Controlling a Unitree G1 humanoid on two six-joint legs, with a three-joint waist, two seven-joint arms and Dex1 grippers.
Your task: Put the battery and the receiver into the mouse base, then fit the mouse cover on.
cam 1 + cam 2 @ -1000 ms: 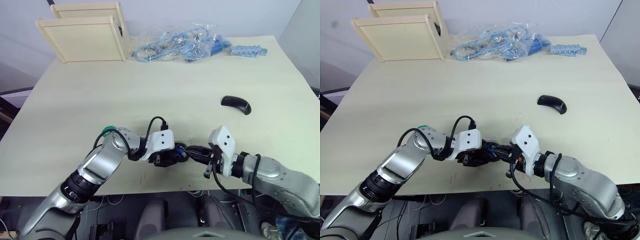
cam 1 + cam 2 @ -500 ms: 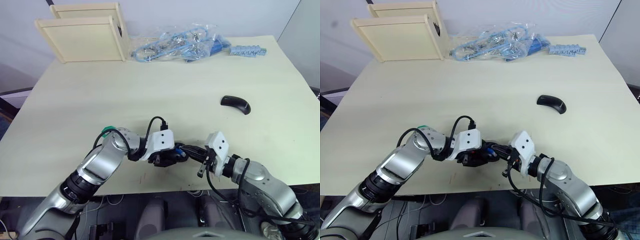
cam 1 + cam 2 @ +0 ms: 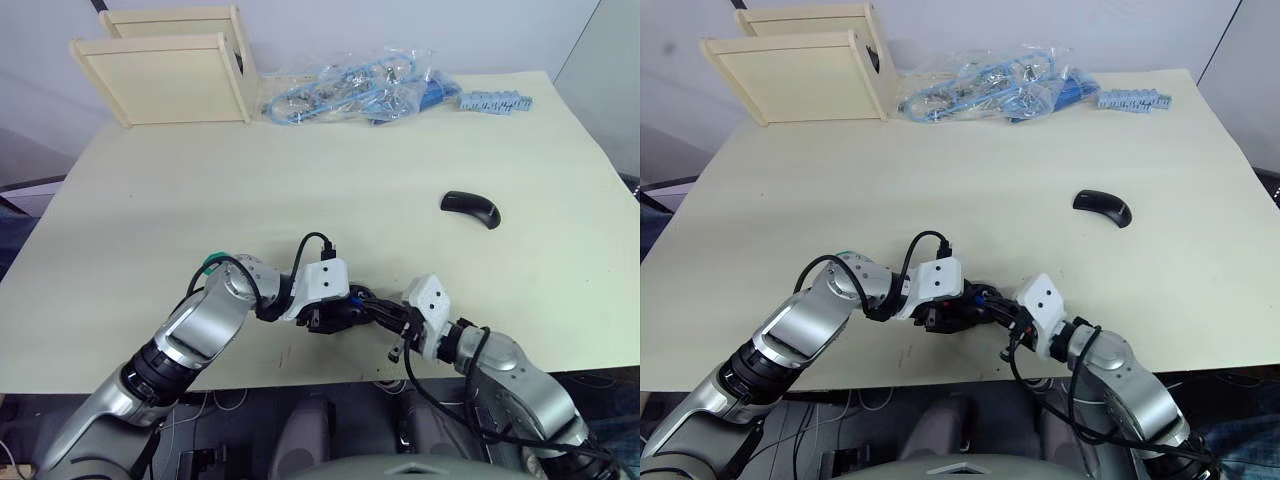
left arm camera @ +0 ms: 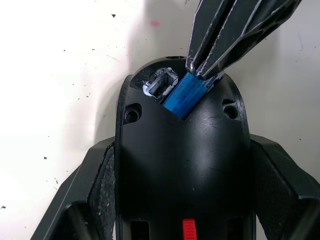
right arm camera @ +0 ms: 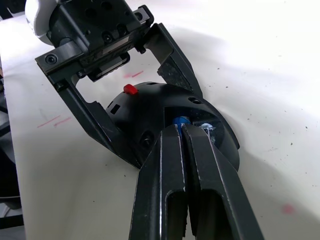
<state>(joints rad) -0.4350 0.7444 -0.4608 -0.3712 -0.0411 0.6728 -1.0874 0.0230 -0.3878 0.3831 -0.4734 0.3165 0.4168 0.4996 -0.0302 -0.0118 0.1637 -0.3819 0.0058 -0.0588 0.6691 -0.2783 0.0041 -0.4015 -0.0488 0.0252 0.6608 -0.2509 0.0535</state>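
Black oval plastic mouse base (image 4: 182, 170) sits near the front edge of the pale wooden table (image 3: 330, 170), clamped between the two black fingers of the left gripper (image 4: 182, 200), one finger on each flank. Small red tab on the base faces that gripper. In the base's open slot lies the tiny blue cylindrical battery (image 4: 186, 95), next to a silvery metal contact. Right gripper (image 5: 181, 131) comes in from the opposite side, fingers pressed almost together, tips touching the battery's end at the slot; probably nipping it, but the contact point is too tight to say for sure whether it grips or only pushes. Glossy black arched mouse cover (image 3: 471, 208) lies alone on the table, well apart to the robot's right. Far side of the table: light wooden box (image 3: 170, 70), clear plastic bag of blue parts (image 3: 350, 90), blue-grey ridged strip (image 3: 497, 101)
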